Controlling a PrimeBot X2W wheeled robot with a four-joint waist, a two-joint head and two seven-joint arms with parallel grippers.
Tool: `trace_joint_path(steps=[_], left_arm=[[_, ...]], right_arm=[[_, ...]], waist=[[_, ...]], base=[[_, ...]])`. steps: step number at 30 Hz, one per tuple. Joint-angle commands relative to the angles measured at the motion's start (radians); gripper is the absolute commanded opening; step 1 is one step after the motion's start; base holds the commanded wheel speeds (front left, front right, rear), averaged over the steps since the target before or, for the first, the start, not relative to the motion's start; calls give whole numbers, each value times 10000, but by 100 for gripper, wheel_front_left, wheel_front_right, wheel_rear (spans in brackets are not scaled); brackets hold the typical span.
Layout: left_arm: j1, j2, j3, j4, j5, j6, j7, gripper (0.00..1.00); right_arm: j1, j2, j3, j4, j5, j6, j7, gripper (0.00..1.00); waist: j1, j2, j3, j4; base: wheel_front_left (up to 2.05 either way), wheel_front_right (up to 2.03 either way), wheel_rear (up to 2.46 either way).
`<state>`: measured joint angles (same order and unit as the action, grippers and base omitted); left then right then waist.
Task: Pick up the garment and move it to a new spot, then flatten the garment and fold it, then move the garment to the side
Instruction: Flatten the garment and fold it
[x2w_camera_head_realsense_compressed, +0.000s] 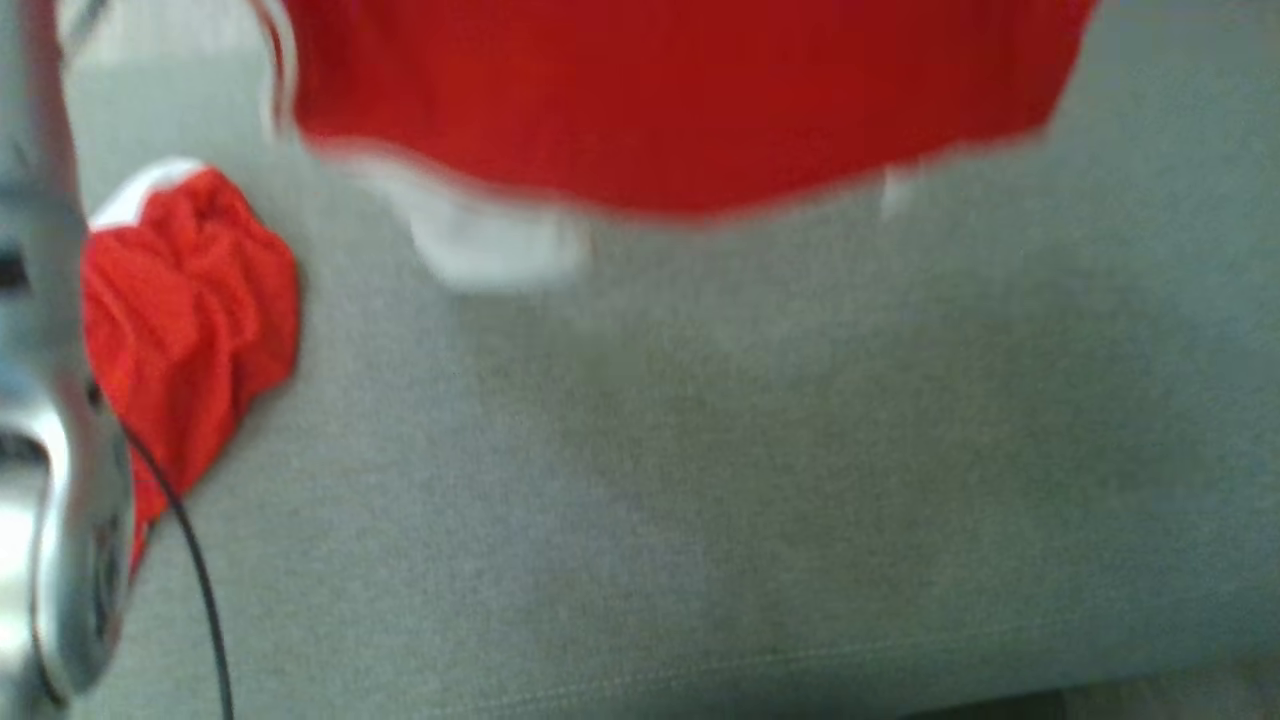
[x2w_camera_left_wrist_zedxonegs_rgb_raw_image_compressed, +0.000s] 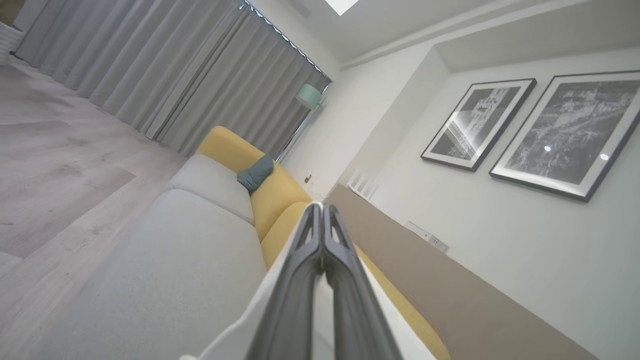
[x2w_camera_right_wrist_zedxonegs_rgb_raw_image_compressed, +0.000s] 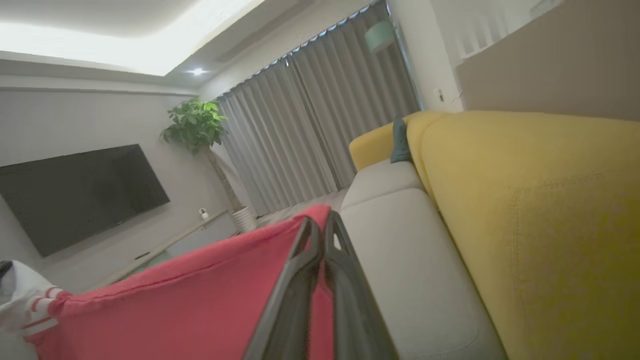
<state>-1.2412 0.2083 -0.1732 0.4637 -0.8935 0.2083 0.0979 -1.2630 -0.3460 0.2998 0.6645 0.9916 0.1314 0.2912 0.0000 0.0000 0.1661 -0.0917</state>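
Garment (x2w_camera_head_realsense_compressed: 680, 100), red, hangs along the upper frame above grey sofa (x2w_camera_head_realsense_compressed: 700, 480); left gripper (x2w_camera_left_wrist_zedxonegs_rgb_raw_image_compressed: 320, 208) and right gripper (x2w_camera_right_wrist_zedxonegs_rgb_raw_image_compressed: 320, 221) are closed, pinching its fabric.

blurred. a red garment (x2w_camera_head_realsense_compressed: 680, 100) with a white hem spans the top, its lower border bowing over the grey cushion (x2w_camera_head_realsense_compressed: 750, 480); a white patch (x2w_camera_head_realsense_compressed: 495, 250) hangs below the hem, left of centre. toward the cushion's left edge sits a crumpled red bunch (x2w_camera_head_realsense_compressed: 190, 320) with a white band on top. a silvery arm (x2w_camera_head_realsense_compressed: 60, 480) and a thin black cable (x2w_camera_head_realsense_compressed: 195, 570) cross in front of it. a stitched seam (x2w_camera_head_realsense_compressed: 700, 665) runs along the cushion's near edge.
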Motion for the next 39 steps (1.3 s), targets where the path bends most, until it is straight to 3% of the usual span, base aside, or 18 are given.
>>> trace_joint_path(steps=[1,5,8,11,17,25,35,39], left_arm=[[-1091,268,293,242,95,-143,-385,0],[-2642,4,465,1635,245,-663,-1701,0],[-3645,-317,361,2635,330,-1419,-2615,0],[-3828,-594,197,3258,395,-1866,-2991,0],[-3071,-943,-118,4231,544,-2561,-3366,0],[-489,-959,-721,5162,962,-3215,-3558,0],[3040,-393,-1794,4968,841,-3384,-3297,0],[4587,167,-2479,4253,523,-3387,-2740,0]], right_arm=[[-805,201,-16,98,-498,-7,-568,0],[-2093,474,35,1248,-1555,-7,-2377,0],[-2860,629,74,2137,-1999,-7,-3801,0],[-2909,739,253,2544,-1967,-7,-4439,0],[-1934,868,1003,3080,-1611,-7,-4803,0],[-12,993,2018,3724,-1074,-7,-4913,0],[2489,470,4126,3563,-962,-7,-3570,0],[3277,141,4908,3379,-857,-7,-3007,0]], waist=[[0,0,1076,51],[0,0,1546,157],[0,0,1849,334],[0,0,2066,490],[0,0,2572,792],[0,0,2438,1065],[0,0,861,1210],[0,0,211,1212]], base=[[0,0,0],[0,0,0],[0,0,0],[0,0,0],[0,0,0],[0,0,0],[0,0,0],[0,0,0]])
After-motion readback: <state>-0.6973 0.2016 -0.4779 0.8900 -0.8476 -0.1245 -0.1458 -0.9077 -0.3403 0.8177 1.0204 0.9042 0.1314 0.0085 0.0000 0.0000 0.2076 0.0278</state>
